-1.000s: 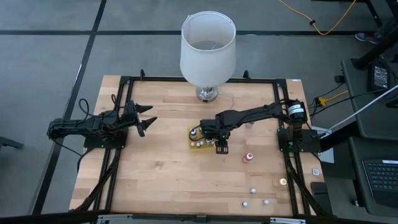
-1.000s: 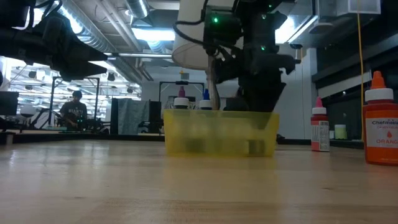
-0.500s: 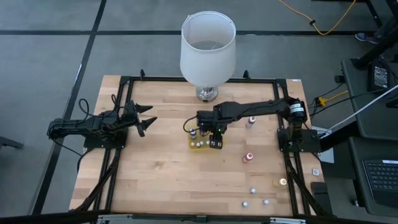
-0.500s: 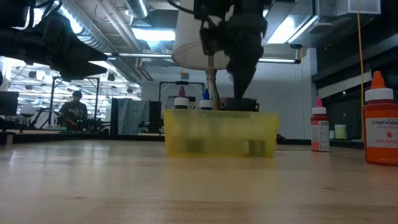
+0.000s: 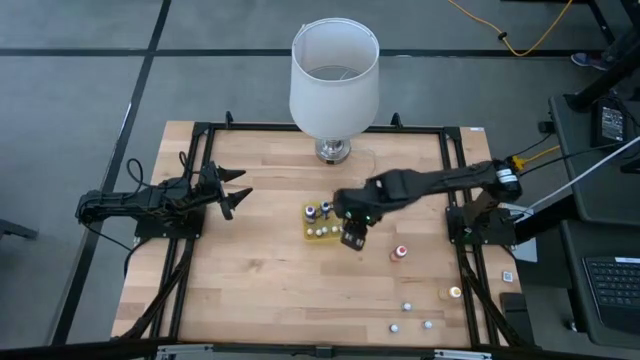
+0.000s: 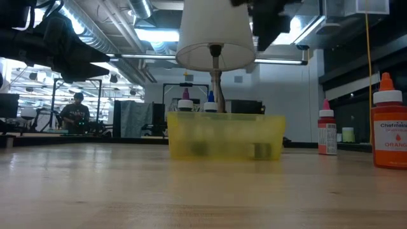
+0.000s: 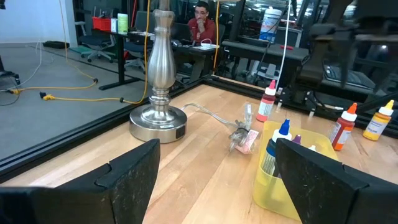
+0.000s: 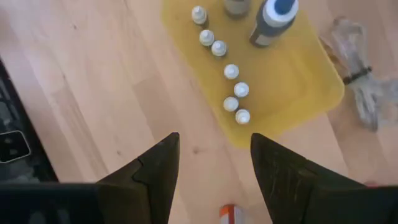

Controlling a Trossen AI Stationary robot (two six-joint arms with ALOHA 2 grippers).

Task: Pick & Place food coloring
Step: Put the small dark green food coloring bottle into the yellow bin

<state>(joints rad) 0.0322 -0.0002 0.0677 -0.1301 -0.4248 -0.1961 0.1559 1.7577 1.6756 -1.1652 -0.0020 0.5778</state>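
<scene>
The food coloring bottles are tiny, with coloured or dark bodies. Several white-topped ones (image 8: 231, 71) and a blue-topped one (image 8: 273, 18) stand in the flat yellow tray (image 5: 318, 232) at mid table. Others stand loose on the wood to the right: a red-topped one (image 5: 401, 252), an orange one (image 5: 455, 293) and three white ones (image 5: 407, 306) near the front. My right gripper (image 5: 352, 238) hangs high over the tray's right edge, pointing down and open (image 8: 214, 140) with nothing between its fingers. My left gripper (image 5: 240, 190) waits open at the table's left.
A lamp with a big white shade (image 5: 335, 75) stands on a metal base (image 7: 158, 118) at the far middle. A crumpled bit of clear plastic (image 8: 357, 81) lies beyond the tray. A black frame (image 5: 200, 240) borders the table. Bare wood lies left of and in front of the tray.
My right gripper has risen from inside the yellow tray to high above its right edge, rolling its wrist as it went. Its fingers have stayed equally apart. The bottles in the tray have not moved.
</scene>
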